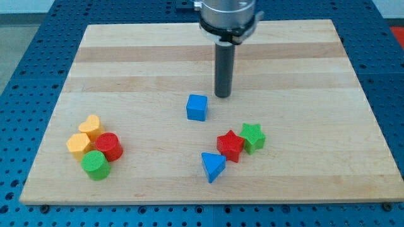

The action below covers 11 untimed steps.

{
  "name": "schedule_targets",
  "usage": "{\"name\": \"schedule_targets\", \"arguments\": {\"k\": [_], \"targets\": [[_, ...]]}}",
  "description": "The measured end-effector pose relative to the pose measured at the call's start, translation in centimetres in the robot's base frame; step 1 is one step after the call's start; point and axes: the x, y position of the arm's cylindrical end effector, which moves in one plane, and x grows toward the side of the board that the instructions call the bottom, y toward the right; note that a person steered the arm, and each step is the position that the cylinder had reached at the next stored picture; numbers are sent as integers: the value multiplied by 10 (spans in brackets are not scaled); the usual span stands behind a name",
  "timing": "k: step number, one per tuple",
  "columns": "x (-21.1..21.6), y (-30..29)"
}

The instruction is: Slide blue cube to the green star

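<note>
blue cube [197, 108] just left-below my tip [222, 95] — perhaps apart — green star [252, 137] lower right; no pincer in view

we see a pale, smooth wooden worktop [126, 57], matt plastic-looking blue cube [197, 108] and green star [253, 137].

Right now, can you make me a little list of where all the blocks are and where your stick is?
my tip: on the board, just up and to the view's right of the blue cube, not touching
blue cube: near the middle, alone
green star: lower right of the cube, against the red star
red star: left of the green star
blue triangle: below the red star
left pile: yellow heart, yellow block, red cylinder, green cylinder
board: wooden
</note>
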Motion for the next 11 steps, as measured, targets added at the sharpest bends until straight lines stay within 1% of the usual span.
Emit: {"name": "schedule_targets", "arguments": {"k": [1,2,3,4,5,6,8,10,11], "targets": [[-1,-9],[-1,-55],[-1,-70],[14,-70],[41,-64],[53,-60],[48,-60],[58,-25],[59,-17]]}}
